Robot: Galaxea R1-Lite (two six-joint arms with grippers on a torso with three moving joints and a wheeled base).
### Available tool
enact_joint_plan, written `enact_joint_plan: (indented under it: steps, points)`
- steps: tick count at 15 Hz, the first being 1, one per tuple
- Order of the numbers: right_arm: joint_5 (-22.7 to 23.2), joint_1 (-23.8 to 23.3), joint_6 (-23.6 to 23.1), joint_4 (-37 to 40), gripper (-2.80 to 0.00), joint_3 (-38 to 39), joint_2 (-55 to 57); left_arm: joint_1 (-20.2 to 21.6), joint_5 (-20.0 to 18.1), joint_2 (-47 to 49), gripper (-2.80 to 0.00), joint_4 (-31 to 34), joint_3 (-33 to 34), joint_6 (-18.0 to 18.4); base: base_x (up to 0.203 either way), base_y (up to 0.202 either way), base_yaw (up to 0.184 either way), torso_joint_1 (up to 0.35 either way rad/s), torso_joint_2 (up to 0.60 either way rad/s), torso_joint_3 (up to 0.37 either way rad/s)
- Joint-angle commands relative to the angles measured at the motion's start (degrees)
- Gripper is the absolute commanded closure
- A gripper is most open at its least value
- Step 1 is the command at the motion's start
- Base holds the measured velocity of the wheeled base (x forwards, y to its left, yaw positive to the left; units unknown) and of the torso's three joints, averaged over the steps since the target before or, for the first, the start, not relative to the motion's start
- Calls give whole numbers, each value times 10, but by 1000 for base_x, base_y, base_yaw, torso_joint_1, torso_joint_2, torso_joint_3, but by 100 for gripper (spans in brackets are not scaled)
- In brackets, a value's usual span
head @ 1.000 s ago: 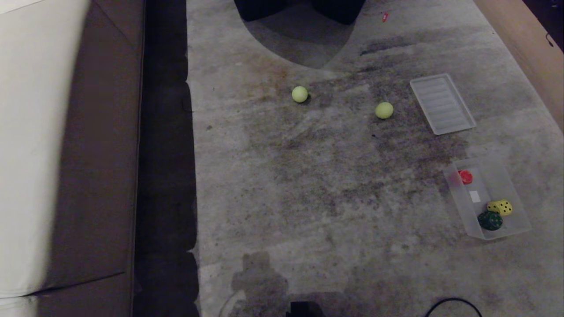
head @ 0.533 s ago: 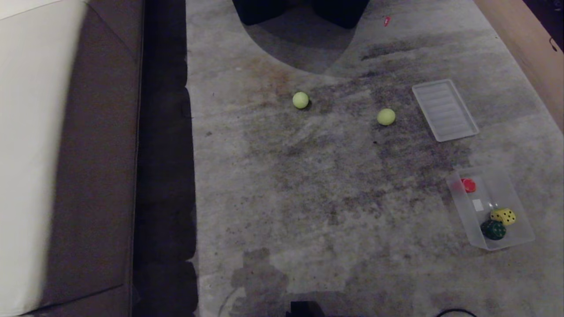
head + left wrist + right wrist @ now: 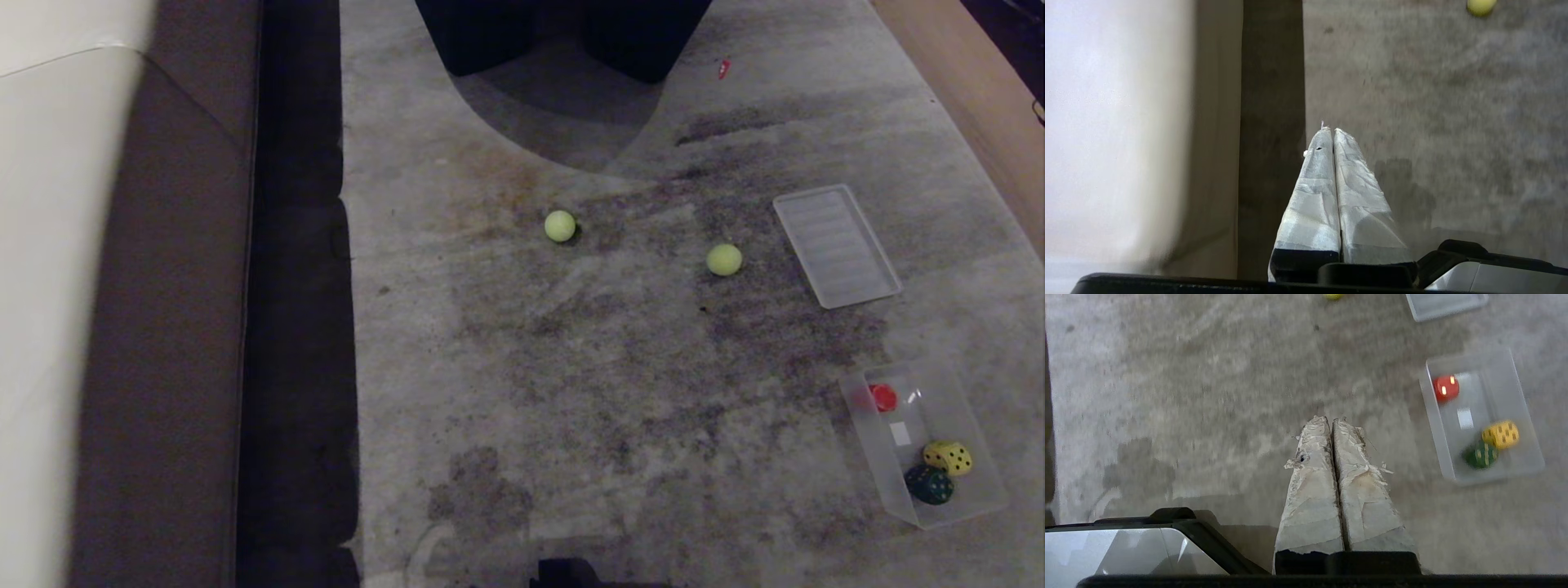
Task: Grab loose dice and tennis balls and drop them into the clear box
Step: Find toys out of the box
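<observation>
On the stained grey floor, mid-frame in the head view, two tennis balls (image 3: 560, 226) (image 3: 724, 260) lay loose and well apart, with the clear box (image 3: 873, 445) at lower right.

Both arms hung parked: the left claw (image 3: 1333, 131) and the right claw (image 3: 1331, 421) each had their taped fingers pressed together, pinching nothing. The box already held a red piece (image 3: 882, 397), a yellow die (image 3: 948, 457) and a dark green die (image 3: 929, 484); its ribbed lid (image 3: 837, 245) lay apart at centre right. No tan die showed. Each ball looked light, springy and fuzzy, likely to roll if nudged, so a claw would best spread wide and close across the widest middle. The thin-walled box would probably skid if bumped.
</observation>
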Motion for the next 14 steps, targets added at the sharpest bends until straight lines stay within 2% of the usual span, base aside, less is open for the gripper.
enact_joint_plan:
  steps: [1, 14]
  points:
    - [0, 0, -1, 0, 0, 6, 0, 0, 0, 1, 0, 0, 1, 0, 186, 0, -1, 7, 7, 2]
    - [0, 0, -1, 0, 0, 6, 0, 0, 0, 1, 0, 0, 1, 2, 184, 0, -1, 1, 3, 1]
